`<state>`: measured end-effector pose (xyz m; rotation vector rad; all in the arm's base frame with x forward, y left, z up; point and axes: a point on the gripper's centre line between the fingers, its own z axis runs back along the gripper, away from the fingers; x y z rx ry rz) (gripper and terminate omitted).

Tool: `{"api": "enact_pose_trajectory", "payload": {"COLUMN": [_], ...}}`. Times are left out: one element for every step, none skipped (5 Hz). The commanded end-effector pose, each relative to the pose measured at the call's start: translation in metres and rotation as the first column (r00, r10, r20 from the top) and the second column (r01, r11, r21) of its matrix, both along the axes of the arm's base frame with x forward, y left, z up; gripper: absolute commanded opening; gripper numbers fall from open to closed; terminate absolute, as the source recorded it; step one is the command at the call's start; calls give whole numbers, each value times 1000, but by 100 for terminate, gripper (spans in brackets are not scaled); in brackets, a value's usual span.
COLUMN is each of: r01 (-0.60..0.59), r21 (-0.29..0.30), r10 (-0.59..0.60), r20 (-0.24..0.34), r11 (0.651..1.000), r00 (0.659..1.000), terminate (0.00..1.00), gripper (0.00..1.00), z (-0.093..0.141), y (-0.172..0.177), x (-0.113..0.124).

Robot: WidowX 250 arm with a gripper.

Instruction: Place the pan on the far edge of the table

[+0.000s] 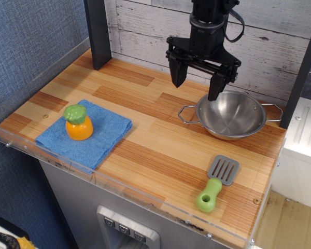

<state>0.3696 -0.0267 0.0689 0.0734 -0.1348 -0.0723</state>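
Two black fingers hang spread wide apart on the gripper (197, 84), empty, poised above the near-left rim of the pan (231, 114). The right-hand finger tip sits just over the pan's rim; the left one hovers over bare wood beside the left wire handle (187, 115).

Pan: shiny steel, bowl-shaped, upright, resting on the right rear part of the table (145, 150), close to the plank wall (249, 36). Its right handle (273, 112) nearly reaches a dark post (300, 67) at the table's right side.

Risks, as I judge them:
- Thin curved rim, slick steel. A pinch on the wall could slip, or tip the bowl as it lifts.
- One finger landing on the rim instead of straddling it would shove the pan sideways toward the post.
- Wire handle is thin; a grip there may let the pan swing.

Edges and room:
- Little space behind the pan; wall is near, so any travel backward is short and the arm body could meet the planks.
- Right side hemmed by the post.
- Open wood lies left and forward. Spatula (216, 183) with green handle lies in front of the pan, apart from it. Blue cloth (101, 136) with orange toy (78, 122) sits well apart at front left.
- Clear acrylic lip (119, 188) guards the front edge.
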Motion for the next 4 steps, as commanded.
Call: {"api": "enact_pose_trajectory", "payload": {"r01": [-22, -12, -7, -3], "r21": [17, 24, 17, 18], "r10": [22, 13, 8, 4], "r20": [24, -9, -30, -32], "r11": [1000, 1000, 1000, 1000], "r00": [999, 1000, 1000, 999], "terminate": [0, 0, 0, 0], "gripper": [100, 100, 100, 0], "z": [-6, -23, -35, -36], "y": [9, 2, -3, -3], "x": [26, 29, 29, 27]}}
